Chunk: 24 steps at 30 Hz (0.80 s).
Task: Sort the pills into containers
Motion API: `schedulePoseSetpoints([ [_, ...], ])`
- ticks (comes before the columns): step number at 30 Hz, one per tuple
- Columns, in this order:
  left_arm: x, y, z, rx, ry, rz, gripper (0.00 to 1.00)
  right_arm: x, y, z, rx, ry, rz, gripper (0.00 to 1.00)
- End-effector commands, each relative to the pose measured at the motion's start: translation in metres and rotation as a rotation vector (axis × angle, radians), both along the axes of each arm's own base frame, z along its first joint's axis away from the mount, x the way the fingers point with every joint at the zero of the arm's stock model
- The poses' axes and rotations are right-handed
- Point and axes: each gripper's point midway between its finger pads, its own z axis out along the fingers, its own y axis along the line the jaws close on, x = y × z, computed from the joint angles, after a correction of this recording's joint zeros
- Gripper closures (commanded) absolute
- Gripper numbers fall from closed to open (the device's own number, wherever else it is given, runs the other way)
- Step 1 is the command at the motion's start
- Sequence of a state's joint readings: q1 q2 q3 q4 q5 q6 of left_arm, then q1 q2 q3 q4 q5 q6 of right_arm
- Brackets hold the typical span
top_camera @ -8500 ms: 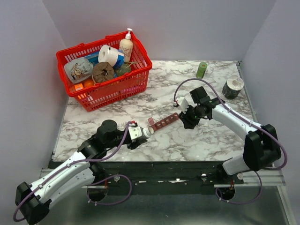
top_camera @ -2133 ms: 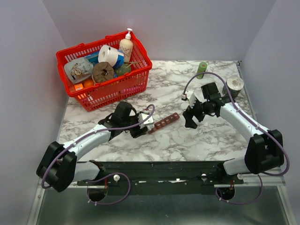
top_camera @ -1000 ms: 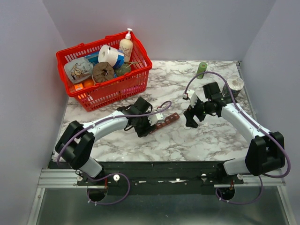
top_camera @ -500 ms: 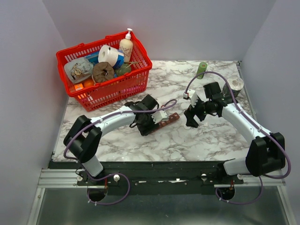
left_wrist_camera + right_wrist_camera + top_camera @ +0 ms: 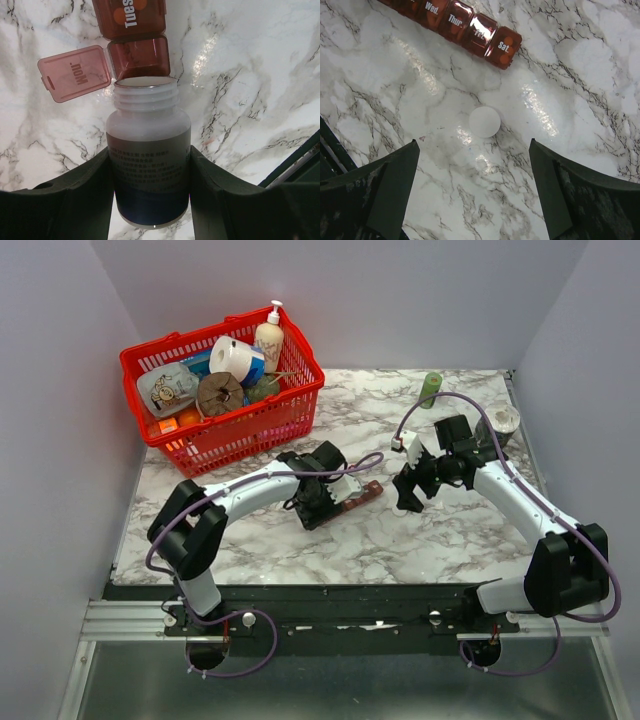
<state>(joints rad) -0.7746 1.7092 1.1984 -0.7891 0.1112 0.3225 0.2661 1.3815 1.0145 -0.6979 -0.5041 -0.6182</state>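
The containers are a dark red-brown weekday pill strip (image 5: 361, 495) lying on the marble table (image 5: 440, 540). In the left wrist view its "Mon." compartment (image 5: 139, 56) stands open with its lid (image 5: 75, 72) flipped left, and "Tues" (image 5: 129, 17) is shut. My left gripper (image 5: 322, 498) (image 5: 150, 150) is shut on a white uncapped pill bottle (image 5: 149, 165). The bottle's mouth (image 5: 145, 82) points at the open compartment. Orange pills show through the shut lids. My right gripper (image 5: 408, 495) (image 5: 474, 145) is open and empty above a white round cap (image 5: 484, 121), just beyond the strip's "Sat." end (image 5: 502, 47).
A red mesh basket (image 5: 285, 410) full of household items stands at the back left. A slim green bottle (image 5: 431, 388) stands at the back right. A tape roll (image 5: 503, 419) sits partly behind my right arm.
My left arm has lowered and turned the bottle at the strip's left end. My right gripper let go of the cap earlier and has since stayed still.
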Motion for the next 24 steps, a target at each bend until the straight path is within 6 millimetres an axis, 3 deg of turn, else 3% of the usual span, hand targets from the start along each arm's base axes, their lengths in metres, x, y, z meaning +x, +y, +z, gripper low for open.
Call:
schedulePoseSetpoints([
  [1, 0.0017, 0.0033, 0.0024, 0.061, -0.005, 0.022, 1.00, -0.0016, -0.0017, 0.0073, 0.011, -0.005, -0.011, 0.00],
  [24, 0.0056, 0.0016, 0.0071, 0.176, 0.008, 0.027, 1.00, -0.0023, -0.0020, 0.0073, 0.015, 0.001, -0.014, 0.00],
])
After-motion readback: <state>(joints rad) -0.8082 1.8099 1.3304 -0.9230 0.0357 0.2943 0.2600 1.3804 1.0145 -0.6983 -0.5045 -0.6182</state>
